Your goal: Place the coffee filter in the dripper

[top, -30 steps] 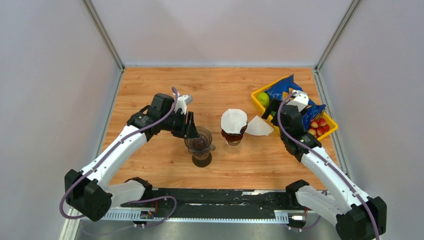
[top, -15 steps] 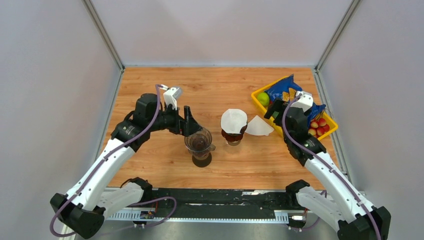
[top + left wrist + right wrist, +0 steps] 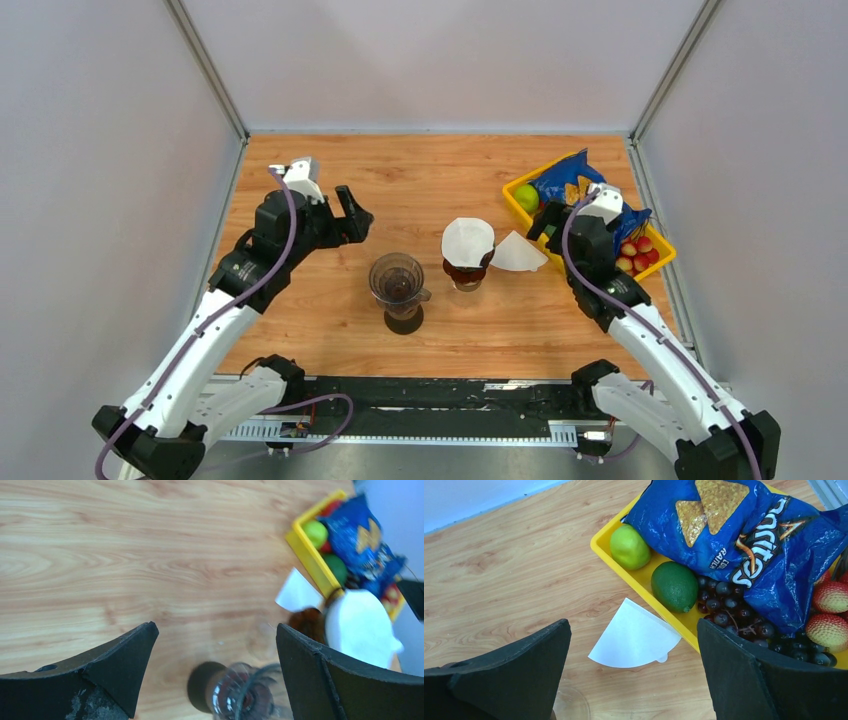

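Looking down, we see a wooden table (image 3: 440, 170) with two white and black arms on it. The left arm (image 3: 215, 320) reaches over the left side of the table, and the right arm (image 3: 650, 335) reaches toward the right side. The left gripper (image 3: 215, 630) hangs in the air to the left of the clear dripper (image 3: 398, 280) and does not touch it. Its fingers are spread wide and hold nothing. The right gripper (image 3: 632, 625) is up by the yellow tray (image 3: 639, 580), with its fingers spread wide too and nothing in them. A big blue chip bag (image 3: 744, 535) lies in the tray. The clear dripper stands near the middle of the table on a dark base. Just to its right stands a brown glass cup (image 3: 462, 273) with a white paper filter (image 3: 468, 240) sitting on top. The flat coffee filter (image 3: 634, 637) lies on the wood between the brown cup and the tray, right beside the tray's edge. We also see a green lime (image 3: 674, 586), a yellow-green fruit (image 3: 629, 547), dark grapes (image 3: 734, 610) and bumpy red fruits (image 3: 831, 597) in the tray.
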`<state>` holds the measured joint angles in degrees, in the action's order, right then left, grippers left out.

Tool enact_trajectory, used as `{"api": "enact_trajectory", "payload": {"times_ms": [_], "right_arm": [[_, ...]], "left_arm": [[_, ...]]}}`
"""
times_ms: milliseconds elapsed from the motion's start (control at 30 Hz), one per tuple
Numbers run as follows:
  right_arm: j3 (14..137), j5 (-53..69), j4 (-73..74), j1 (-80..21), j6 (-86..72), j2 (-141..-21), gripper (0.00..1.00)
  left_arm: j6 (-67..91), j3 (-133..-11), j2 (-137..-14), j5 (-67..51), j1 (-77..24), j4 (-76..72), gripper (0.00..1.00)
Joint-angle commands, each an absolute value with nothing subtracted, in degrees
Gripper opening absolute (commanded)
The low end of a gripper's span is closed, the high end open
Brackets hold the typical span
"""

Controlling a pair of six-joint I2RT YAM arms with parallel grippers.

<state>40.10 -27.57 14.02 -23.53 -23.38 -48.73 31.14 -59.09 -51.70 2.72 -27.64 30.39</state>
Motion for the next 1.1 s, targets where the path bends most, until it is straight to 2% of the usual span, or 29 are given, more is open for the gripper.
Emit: {"api": "enact_trajectory", "payload": {"times_ms": [0,300,633,833,1067], "right_arm": [[40.94,-26.2,13.87,-23.51,-23.14,-50.68,1.0],[44.48,-22.89,17.62,-23.51,-27.02,-60.46,1.0],[46.31,-20.3,20.41,-23.57,-35.4,-68.9,0.95],[46.5,-19.61,20.44,-23.56,-37.73,-73.71,0.86],[48.17,-19.92,20.5,-23.69,-39.42,-81.63,0.82]], "left_arm": [[34.71,-59.23,-51.22,17.96,-24.52,28.25,1.0],[39.38,-49.41,-56.7,3.97,-9.0,21.13,1.0],[39.18,-44.23,-58.54,6.74,-6.77,16.34,1.0],[39.77,-43.3,-60.36,2.67,-5.08,12.69,1.0],[39.17,-42.71,-61.51,0.35,-3.99,12.35,1.0]]}}
